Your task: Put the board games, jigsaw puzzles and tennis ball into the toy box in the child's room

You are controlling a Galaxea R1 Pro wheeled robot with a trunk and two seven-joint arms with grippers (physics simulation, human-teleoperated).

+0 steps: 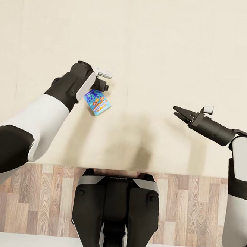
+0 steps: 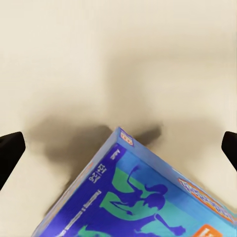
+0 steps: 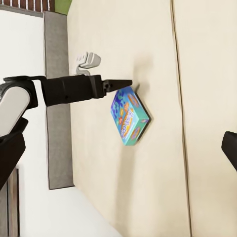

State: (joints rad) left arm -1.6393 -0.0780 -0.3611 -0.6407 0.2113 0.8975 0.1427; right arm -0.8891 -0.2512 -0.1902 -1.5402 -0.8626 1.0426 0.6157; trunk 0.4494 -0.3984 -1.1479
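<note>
the left gripper [image 1: 104, 85] hangs over the beige bed [image 1: 164, 41], its fingers wide open above a corner of the blue board game [image 1: 97, 102] — the box lies flat on the mattress, casting a shadow. further right, the right gripper [image 1: 178, 112] hovers well apart over the bed, its two fingers spread — holding nothing.

I saw a light wood-plank floor [image 1: 190, 211] below me, a white wall strip [image 1: 34, 242] at the near edge, and soft shadows under even light.
</note>
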